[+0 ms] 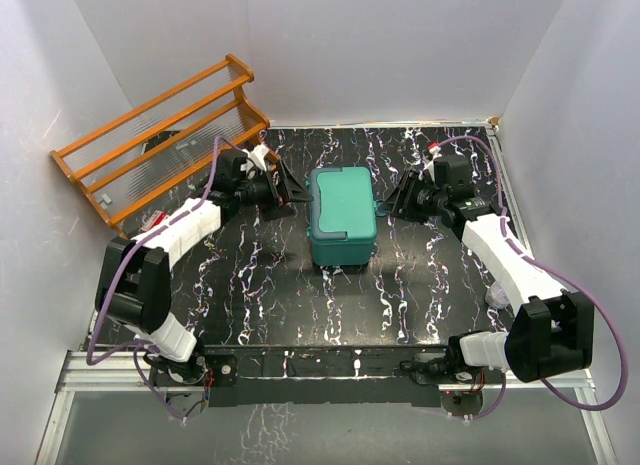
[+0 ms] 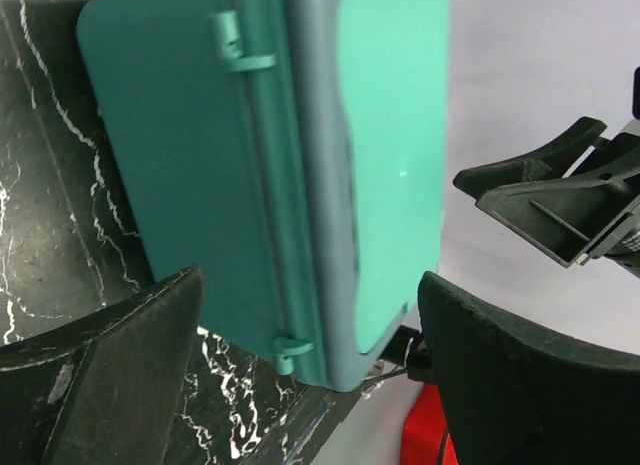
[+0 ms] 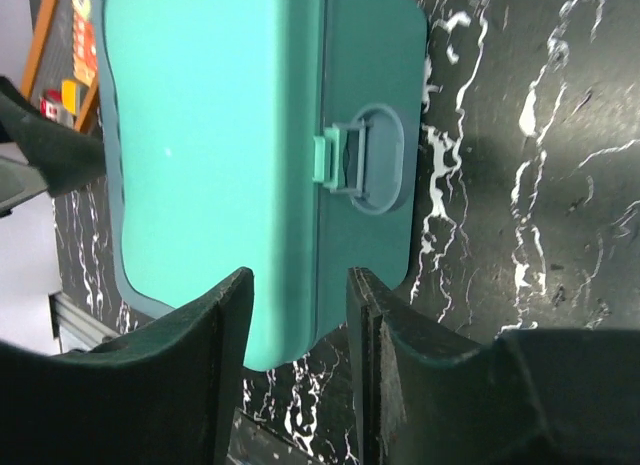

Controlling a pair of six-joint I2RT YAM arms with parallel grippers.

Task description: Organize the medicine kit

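The medicine kit (image 1: 343, 213) is a teal box with its lid down, standing in the middle of the black marbled table (image 1: 300, 305). My left gripper (image 1: 287, 196) hangs by its left end, open. In the left wrist view the kit's hinged back (image 2: 190, 165) and pale lid lie ahead of the wide-spread fingers (image 2: 110, 375), which do not touch it. My right gripper (image 1: 388, 206) is at the kit's right end, open about halfway. In the right wrist view its fingers (image 3: 385, 345) straddle the lid's rim near a corner of the medicine kit (image 3: 210, 155). A dark gap shows beside one finger. The round front latch (image 3: 365, 160) is open.
An orange wooden rack (image 1: 150, 135) leans at the back left, against the white wall. White walls close in the table on three sides. Something red (image 2: 420, 435) shows low down, past the table's edge, in the left wrist view. The metal frame (image 1: 320, 370) with the arm bases runs along the near edge.
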